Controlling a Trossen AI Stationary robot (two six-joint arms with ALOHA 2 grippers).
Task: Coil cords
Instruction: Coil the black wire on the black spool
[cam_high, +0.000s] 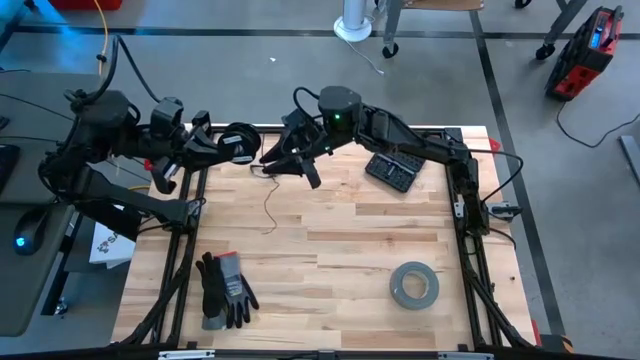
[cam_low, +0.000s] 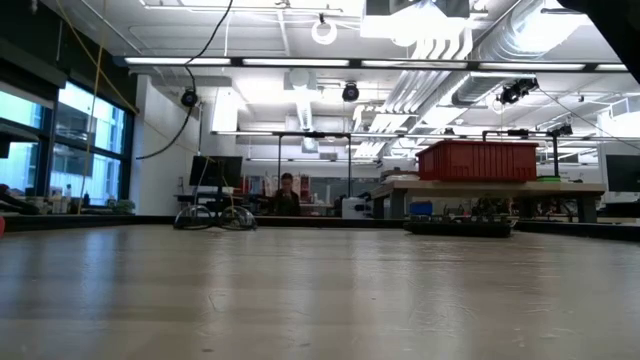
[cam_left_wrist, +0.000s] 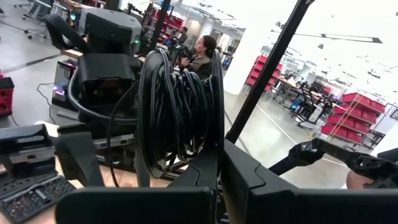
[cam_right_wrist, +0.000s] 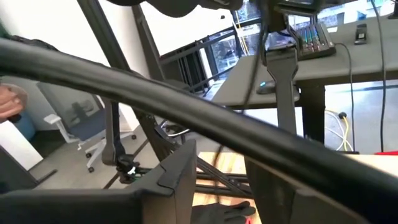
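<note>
At the far edge of the wooden surface (cam_high: 330, 250), toward twelve o'clock in the high view, both arms meet over the frame rail. The left hand (cam_high: 222, 146) is clamped shut on the small round black spool (cam_high: 240, 141), holding it up off the wood; in the left wrist view the spool (cam_left_wrist: 180, 112) stands on edge between the dark fingers (cam_left_wrist: 205, 180), its groove packed with turns of thin dark cord. The right hand (cam_high: 290, 160) sits just beside the spool at its three o'clock side, fingers parted — whether they pinch the cord cannot be told. A loose tail of the cord (cam_high: 268, 205) trails from between the two hands down onto the planks toward six o'clock.

At about two o'clock lies a flat black keypad-like device (cam_high: 392, 171); any lettering on it is too small to read. A grey tape roll (cam_high: 414, 285) rests flat near five o'clock, and a pair of grey-and-black gloves (cam_high: 224, 289) at seven o'clock — no label can be made out on either.
</note>
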